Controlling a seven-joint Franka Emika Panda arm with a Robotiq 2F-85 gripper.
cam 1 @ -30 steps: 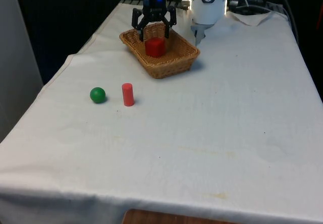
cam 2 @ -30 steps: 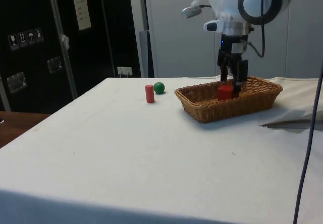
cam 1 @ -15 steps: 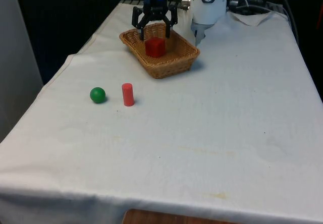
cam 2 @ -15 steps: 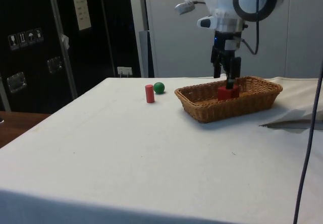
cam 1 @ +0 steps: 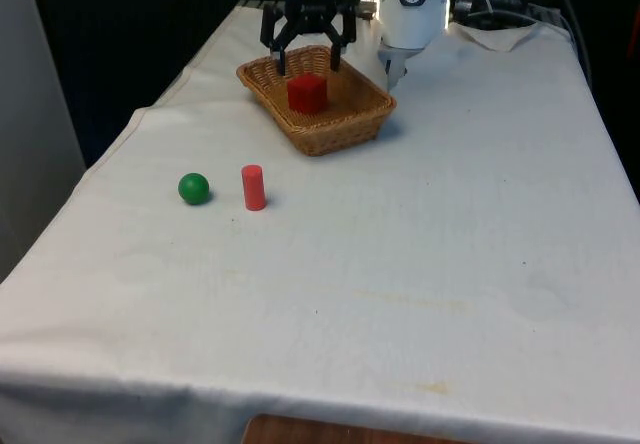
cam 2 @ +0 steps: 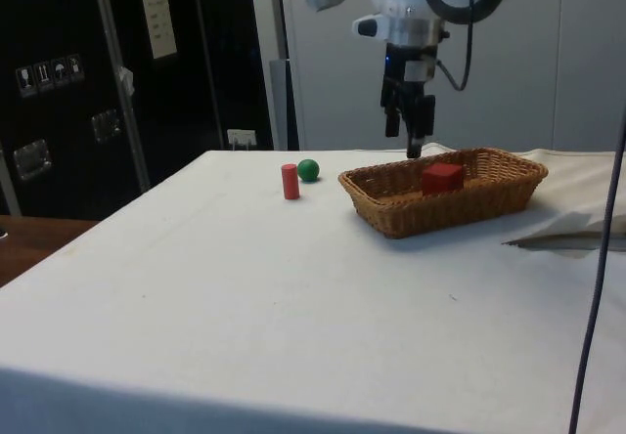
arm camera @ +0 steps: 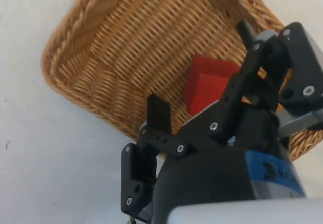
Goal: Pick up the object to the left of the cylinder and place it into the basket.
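- Nearest stretch of the surface [cam 1: 420, 294] is just plain white cloth, with a few faint yellowish marks in it.
- A bit further back, toward the front view's left, sits the green ball [cam 1: 194, 188] on the cloth. It's the thing left of the cylinder in the front view, so it's not in the basket.
- Right beside it, on the front view's right, is the red cylinder [cam 1: 253, 187], standing upright. The two are close but there's a small gap, not touching. In the side view the ball [cam 2: 308, 170] sits just past the cylinder [cam 2: 289, 181].
- Further back is the wicker basket [cam 1: 345, 124], well apart from the ball and cylinder, set at an angle to the surface edge.
- Inside the basket there's a red block [cam 1: 307, 93] resting on the woven floor, sort of mid-basket. The wrist view has it [arm camera: 209, 82] sitting tilted against the weave, with the basket rim [arm camera: 68, 42] curving round it.
- Above the near part of the basket hangs the gripper [cam 1: 306, 52]. Its fingers [arm camera: 159, 114] are spread apart and holding nothing; the red block lies below them, clear of both tips. The side view puts the gripper [cam 2: 411, 141] above the basket rim [cam 2: 391, 221], not touching it.
- On the far right of the surface there's a bit of crumpled white cloth [cam 1: 500, 24].
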